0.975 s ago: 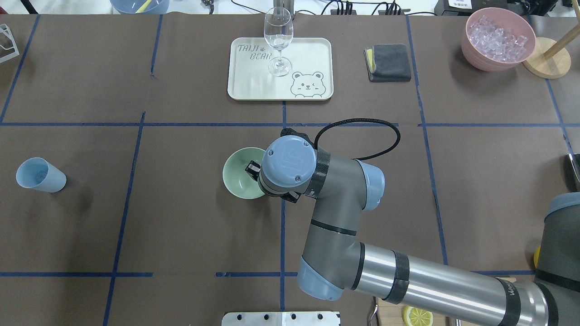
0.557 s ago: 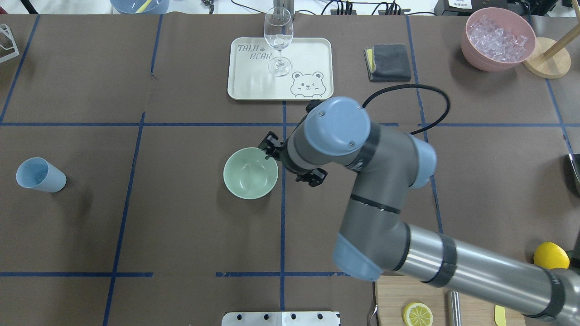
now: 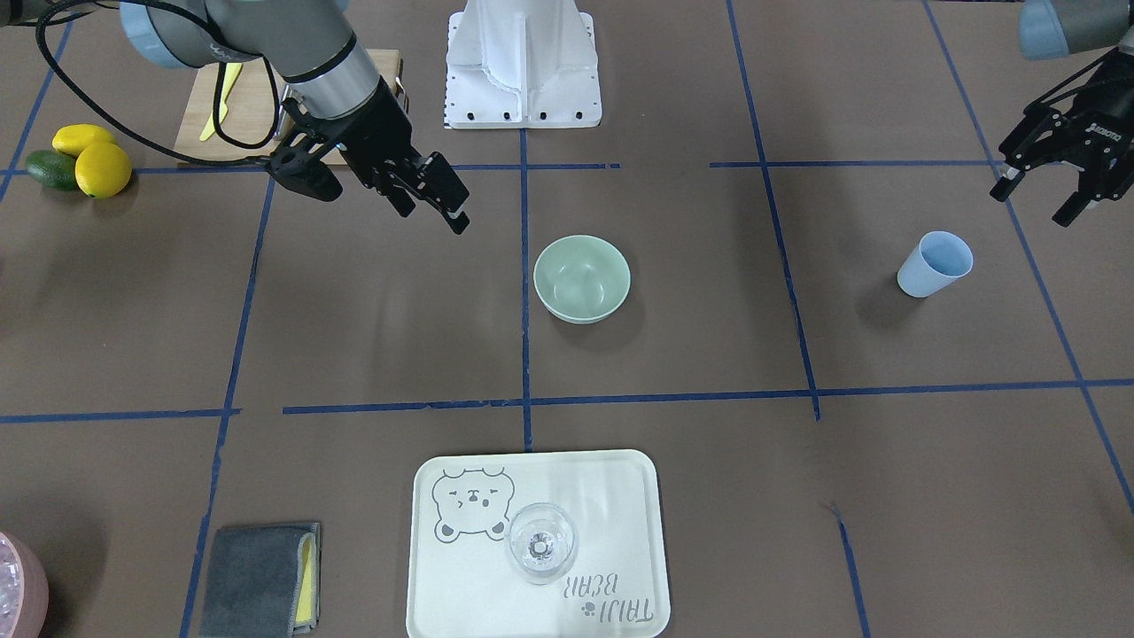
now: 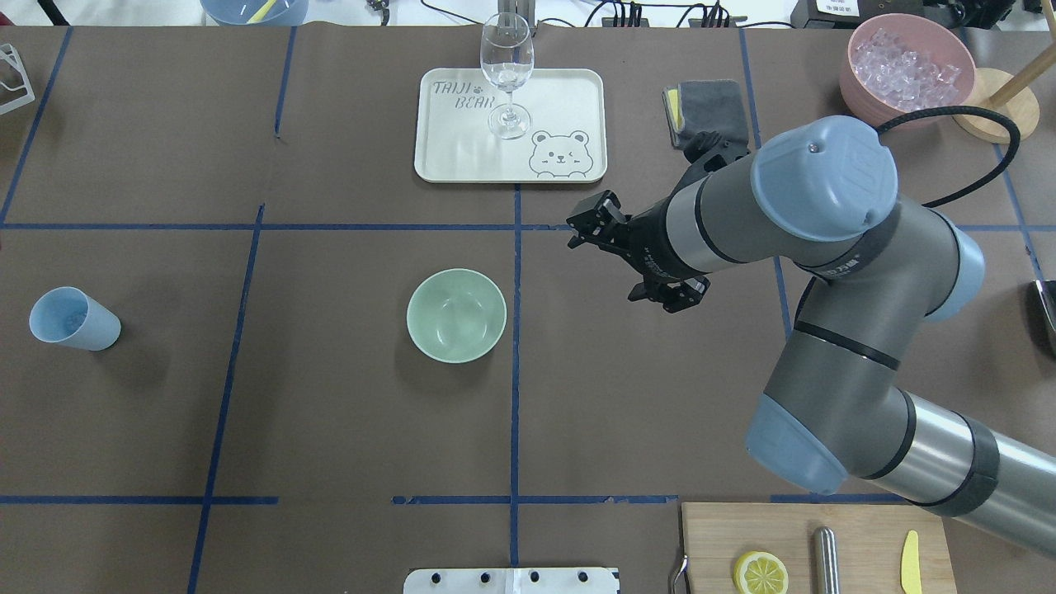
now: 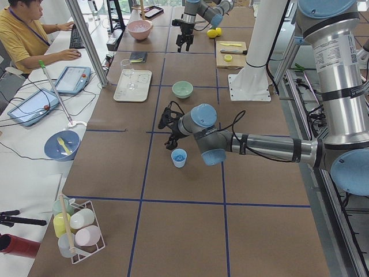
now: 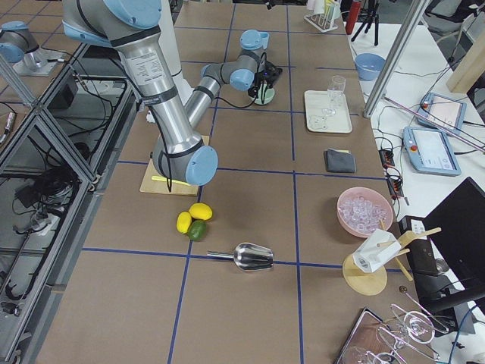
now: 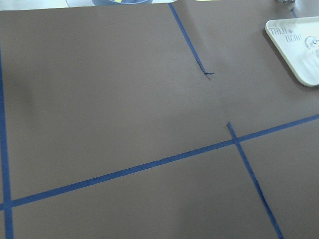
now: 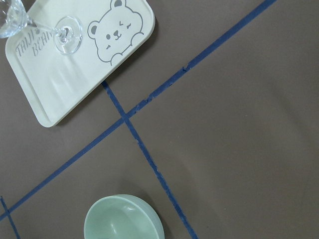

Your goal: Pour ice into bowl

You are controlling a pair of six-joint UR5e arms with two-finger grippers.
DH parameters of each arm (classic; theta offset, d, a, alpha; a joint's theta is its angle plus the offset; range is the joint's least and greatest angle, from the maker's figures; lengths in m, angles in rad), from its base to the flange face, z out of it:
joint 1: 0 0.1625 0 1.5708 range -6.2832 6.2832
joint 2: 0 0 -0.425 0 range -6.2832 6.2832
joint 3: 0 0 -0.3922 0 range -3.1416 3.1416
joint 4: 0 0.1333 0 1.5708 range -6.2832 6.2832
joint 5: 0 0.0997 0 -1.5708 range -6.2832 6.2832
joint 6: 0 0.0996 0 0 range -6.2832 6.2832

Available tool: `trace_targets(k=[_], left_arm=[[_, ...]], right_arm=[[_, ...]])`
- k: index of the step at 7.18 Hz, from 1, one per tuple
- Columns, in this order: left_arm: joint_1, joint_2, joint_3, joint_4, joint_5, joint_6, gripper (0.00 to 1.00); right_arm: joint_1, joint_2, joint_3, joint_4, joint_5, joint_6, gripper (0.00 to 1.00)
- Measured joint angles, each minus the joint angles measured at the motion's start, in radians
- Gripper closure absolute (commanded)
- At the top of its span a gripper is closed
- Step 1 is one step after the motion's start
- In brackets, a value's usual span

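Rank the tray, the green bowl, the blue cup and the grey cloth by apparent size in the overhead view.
1. tray
2. green bowl
3. blue cup and grey cloth: unranked. They look much alike, and the right arm hides part of the cloth.

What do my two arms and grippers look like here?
The right arm and left arm are grey tubes with pale blue joint caps, silver forearms, black bands. A black cable loops by the right wrist. The right gripper and left gripper are black, two-fingered.
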Motion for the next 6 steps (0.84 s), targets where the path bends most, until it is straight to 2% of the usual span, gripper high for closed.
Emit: trace_targets(k=[2,3,6], left_arm=[[0.146,0.056,-0.011,-0.092,0.204,-0.158,0.00],[0.234,0.075,-0.011,-0.103,0.323,-0.258,0.00],[0.536,0.177,-0.010,-0.116,0.831,-0.426,0.00]], right_arm=[[0.027,-0.043,0.004,0.011,0.018,-0.022,0.00],[0.062,-0.079,0.006,0.017,0.056,-0.065,0.00],[0.118,-0.128,0.007,0.023,0.103,-0.133,0.00]])
